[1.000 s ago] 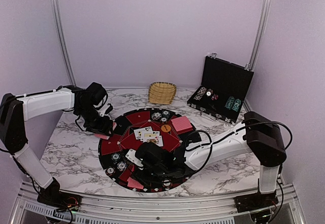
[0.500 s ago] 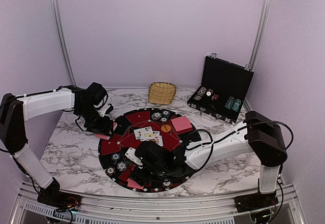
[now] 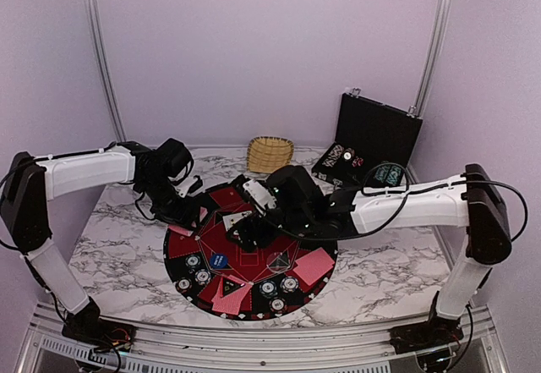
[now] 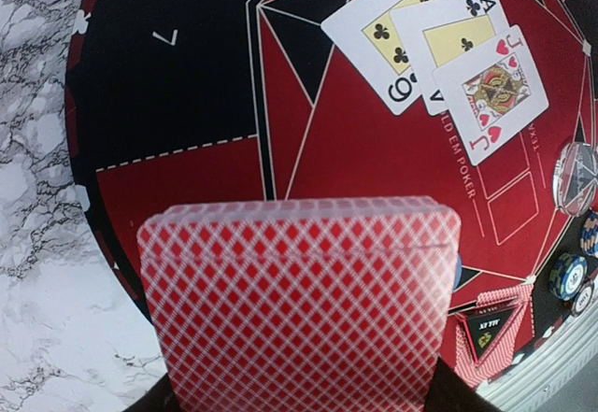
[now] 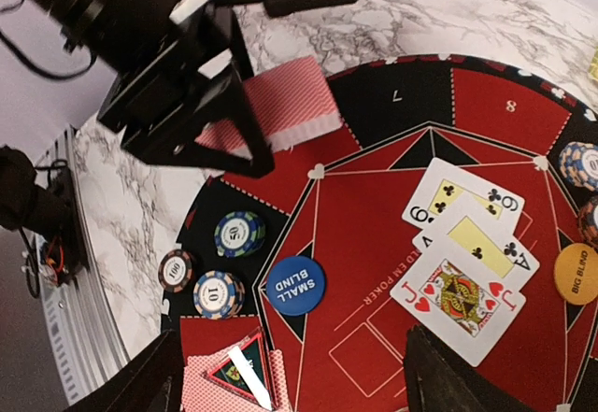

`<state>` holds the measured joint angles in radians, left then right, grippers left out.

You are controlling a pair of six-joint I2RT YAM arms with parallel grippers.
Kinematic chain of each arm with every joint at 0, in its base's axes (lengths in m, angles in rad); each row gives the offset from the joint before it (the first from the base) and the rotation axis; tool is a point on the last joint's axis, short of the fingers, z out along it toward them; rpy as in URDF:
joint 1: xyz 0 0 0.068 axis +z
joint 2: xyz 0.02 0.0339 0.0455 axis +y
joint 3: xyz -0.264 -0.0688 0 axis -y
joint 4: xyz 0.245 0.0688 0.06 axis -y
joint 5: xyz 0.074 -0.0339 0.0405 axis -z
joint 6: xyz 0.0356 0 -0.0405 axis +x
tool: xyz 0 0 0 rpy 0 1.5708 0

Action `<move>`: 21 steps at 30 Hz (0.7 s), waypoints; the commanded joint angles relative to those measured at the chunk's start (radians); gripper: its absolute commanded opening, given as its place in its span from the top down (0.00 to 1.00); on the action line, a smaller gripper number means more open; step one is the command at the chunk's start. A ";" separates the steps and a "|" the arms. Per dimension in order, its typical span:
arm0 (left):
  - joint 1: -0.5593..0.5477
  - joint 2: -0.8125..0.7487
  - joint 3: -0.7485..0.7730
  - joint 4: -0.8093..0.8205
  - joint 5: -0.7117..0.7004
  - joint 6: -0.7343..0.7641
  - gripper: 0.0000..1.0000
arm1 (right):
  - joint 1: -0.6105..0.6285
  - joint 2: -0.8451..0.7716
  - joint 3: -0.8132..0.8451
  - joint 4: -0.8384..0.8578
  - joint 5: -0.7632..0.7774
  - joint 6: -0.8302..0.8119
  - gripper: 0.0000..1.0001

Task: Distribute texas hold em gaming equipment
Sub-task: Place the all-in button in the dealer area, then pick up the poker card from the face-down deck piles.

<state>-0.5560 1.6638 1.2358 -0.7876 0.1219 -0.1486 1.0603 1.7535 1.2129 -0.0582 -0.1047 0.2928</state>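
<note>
Noting for your next deal: left tool (image 5: 238,127) is clamped on the red-backed deck (image 4: 299,309) above the left rim of the mat (image 4: 168,85), free end aimed at the three face-up cards (image 5: 462,253) mid-mat, where the right tool (image 5: 299,384) hovers nearer, fingers apart and empty.

Table (image 3: 118,255): bare marble left and right of mat (image 3: 254,263). Mat centre: right gripper (image 3: 247,231), spread wide, near face-up cards (image 5: 467,253). Left rim: left gripper (image 3: 193,212) clamping deck (image 4: 299,309).

Glossy paper cards (image 4: 299,309) (smooth-faced), matt mat (image 4: 187,85), marble-look table (image 4: 37,272).
</note>
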 commanded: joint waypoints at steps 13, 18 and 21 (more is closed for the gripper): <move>-0.105 0.029 0.106 -0.066 -0.002 0.055 0.63 | -0.230 0.065 0.005 0.186 -0.478 0.363 0.27; -0.143 0.036 0.123 -0.077 0.004 0.077 0.63 | -0.230 0.148 0.061 0.225 -0.560 0.424 0.30; -0.164 0.037 0.135 -0.086 0.008 0.089 0.63 | -0.233 0.177 0.077 0.244 -0.587 0.446 0.30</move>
<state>-0.6968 1.6909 1.3281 -0.8398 0.1223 -0.0937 0.8326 1.9034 1.2304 0.1184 -0.6106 0.6788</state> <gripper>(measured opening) 0.665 0.704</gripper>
